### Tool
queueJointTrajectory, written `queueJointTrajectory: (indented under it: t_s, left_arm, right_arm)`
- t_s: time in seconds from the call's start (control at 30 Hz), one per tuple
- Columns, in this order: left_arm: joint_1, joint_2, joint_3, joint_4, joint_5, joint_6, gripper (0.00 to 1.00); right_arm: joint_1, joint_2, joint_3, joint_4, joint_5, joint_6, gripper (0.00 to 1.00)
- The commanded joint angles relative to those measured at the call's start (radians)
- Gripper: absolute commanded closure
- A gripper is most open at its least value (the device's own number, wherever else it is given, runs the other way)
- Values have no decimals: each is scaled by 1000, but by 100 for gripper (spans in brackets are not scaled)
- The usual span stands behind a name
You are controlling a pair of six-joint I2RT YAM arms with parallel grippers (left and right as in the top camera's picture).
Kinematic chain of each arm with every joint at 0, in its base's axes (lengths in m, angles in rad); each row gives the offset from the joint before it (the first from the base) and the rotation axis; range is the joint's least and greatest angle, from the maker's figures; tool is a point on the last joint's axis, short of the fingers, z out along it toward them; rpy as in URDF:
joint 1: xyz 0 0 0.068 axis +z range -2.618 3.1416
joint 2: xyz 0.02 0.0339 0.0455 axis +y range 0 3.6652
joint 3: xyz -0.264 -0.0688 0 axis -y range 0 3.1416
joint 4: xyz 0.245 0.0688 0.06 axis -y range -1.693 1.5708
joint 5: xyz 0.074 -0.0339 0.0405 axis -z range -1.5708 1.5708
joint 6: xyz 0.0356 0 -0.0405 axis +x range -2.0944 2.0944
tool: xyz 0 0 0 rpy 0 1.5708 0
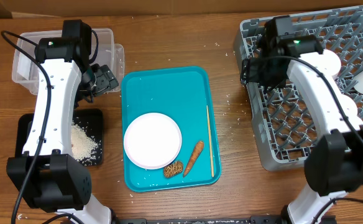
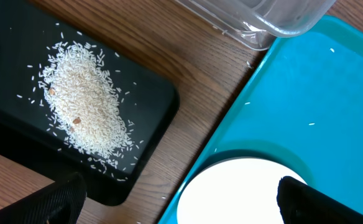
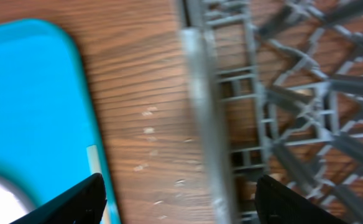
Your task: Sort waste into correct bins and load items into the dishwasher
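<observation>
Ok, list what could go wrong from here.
The white plate lies flat on the teal tray, so a grip at its rim may slip. Sliding it could push the brown lump and carrot piece around. The open right gripper hangs over the dish rack wall and might snag it.

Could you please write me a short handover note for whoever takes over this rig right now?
Left tool: open and empty, by the corner of the clear tub, at the left edge of the teal tray.
Right tool: open and empty, over the table beside the left wall of the dish rack.
Done: rice is in the black tray; white cups sit in the rack.
Left: the white plate, carrot piece, brown lump and a thin stick lie on the teal tray.
</observation>
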Motion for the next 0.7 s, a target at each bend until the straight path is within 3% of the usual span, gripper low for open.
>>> queueJointTrajectory:
  t_s: [0.0, 0.27, 0.67]
  left_arm:
    - [-2, -5, -6, 0, -13, -17, 0]
    - [-2, -5, -6, 0, -13, -17, 0]
    - [-2, -5, -6, 0, -13, -17, 0]
  right_arm:
    - [-7, 16, 21, 5, 102, 0, 21]
    - [-5, 23, 14, 22, -27, -1, 26]
    - [-2, 50, -51, 75, -30, -5, 27]
